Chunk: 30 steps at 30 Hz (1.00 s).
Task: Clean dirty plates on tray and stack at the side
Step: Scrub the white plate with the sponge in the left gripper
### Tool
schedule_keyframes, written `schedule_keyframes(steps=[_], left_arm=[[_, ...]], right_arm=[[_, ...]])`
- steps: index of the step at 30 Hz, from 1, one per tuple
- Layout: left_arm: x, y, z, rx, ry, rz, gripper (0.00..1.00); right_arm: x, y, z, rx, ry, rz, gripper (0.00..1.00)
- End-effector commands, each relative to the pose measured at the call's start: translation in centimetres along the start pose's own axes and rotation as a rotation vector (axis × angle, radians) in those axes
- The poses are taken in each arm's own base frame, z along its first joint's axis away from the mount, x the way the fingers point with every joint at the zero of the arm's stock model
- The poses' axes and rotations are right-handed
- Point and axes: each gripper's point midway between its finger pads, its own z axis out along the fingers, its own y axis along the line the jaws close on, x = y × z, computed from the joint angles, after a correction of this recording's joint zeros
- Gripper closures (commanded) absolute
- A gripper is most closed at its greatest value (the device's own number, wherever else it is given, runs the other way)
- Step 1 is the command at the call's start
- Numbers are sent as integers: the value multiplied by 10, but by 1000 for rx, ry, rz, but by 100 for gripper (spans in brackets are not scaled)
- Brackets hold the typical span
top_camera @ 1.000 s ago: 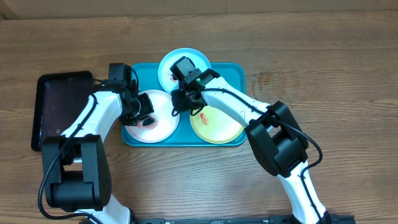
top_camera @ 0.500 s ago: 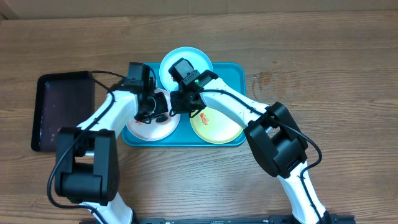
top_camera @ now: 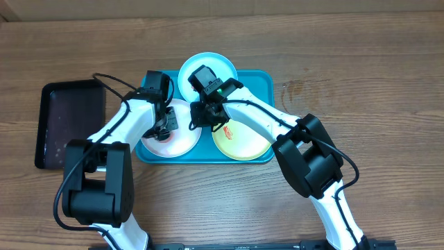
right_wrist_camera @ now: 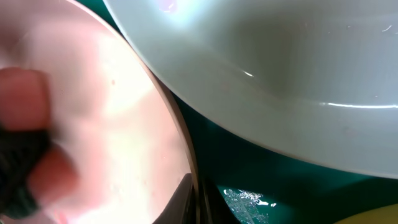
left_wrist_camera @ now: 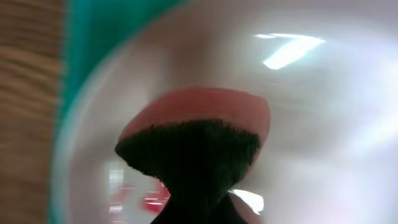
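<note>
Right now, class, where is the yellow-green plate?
Overhead, the yellow-green plate lies at the tray's right end, beside the white plate and the blue plate.

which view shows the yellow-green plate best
Overhead: the yellow-green plate shows nearly whole on the blue tray, with an orange smear on it. Right wrist catches only a yellow sliver in the bottom corner; left wrist shows none of it.
</note>
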Motion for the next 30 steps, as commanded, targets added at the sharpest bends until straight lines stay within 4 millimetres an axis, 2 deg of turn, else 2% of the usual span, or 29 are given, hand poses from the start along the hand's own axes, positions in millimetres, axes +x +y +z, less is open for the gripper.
schedule_keyframes(steps=[1,4,6,11,14,18,22,23,24,26,27,28,30], left_arm=[[0,45,12,-245,-12,62,96],[-5,44,9,-241,-20,78,96],[-8,27,5,-151,-3,73,96],[4,-60,-12,360,102,126,96],[13,-83,-17,492,152,129,96],[26,-74,2,435,214,131,96],[36,-37,32,232,261,120,94],[37,-25,37,172,267,119,87],[37,-14,40,121,267,119,72],[33,7,45,27,257,117,58],[31,15,45,-13,248,115,44],[29,21,46,-35,242,114,36],[26,29,46,-71,231,110,45]], right_arm=[[1,-16,3,55,4,23,96],[1,-16,3,55,5,23,96],[1,-16,3,55,5,15,96],[1,-16,3,54,4,15,96],[0,-15,3,51,-1,14,96],[-1,-15,3,49,-5,14,96],[-1,-15,3,49,-4,14,96],[-1,-15,3,50,-2,14,96],[-1,-15,3,50,-2,14,96],[-1,-15,3,50,-2,14,96],[-1,-15,3,50,-3,14,96],[-1,-15,3,50,-3,14,96],[-1,-15,3,48,-5,13,96]])
